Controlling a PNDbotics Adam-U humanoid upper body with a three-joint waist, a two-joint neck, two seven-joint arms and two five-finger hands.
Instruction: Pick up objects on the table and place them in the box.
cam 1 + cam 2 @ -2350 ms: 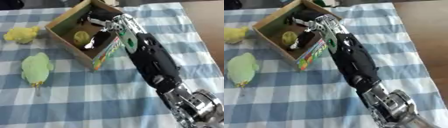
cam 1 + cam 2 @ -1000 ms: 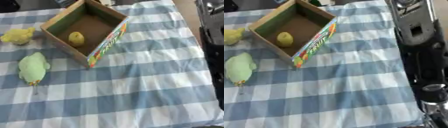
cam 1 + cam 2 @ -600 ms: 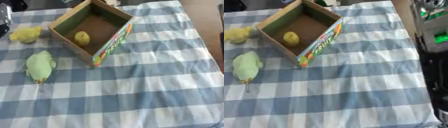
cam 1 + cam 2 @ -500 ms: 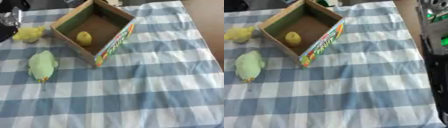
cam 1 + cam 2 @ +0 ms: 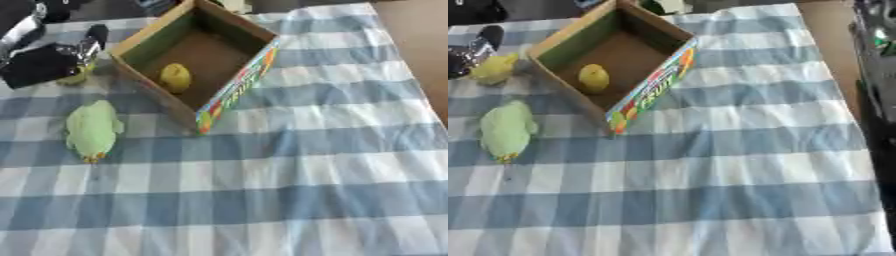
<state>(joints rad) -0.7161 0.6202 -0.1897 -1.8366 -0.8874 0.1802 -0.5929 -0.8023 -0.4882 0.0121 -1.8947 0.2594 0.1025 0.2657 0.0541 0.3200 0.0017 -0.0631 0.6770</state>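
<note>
Box as landmark: you see it open-topped on the blue-checked tablecloth, with a yellow rounded object lying inside on its floor. Just left of the box, your left hand reaches over a small yellow toy; its fingers do not close on the toy; whether they touch it cannot be told. Below and left of the box, a pale green toy lies flat, apart from it. Your right arm shows at the edge, well right of the box; no hand shows there.
</note>
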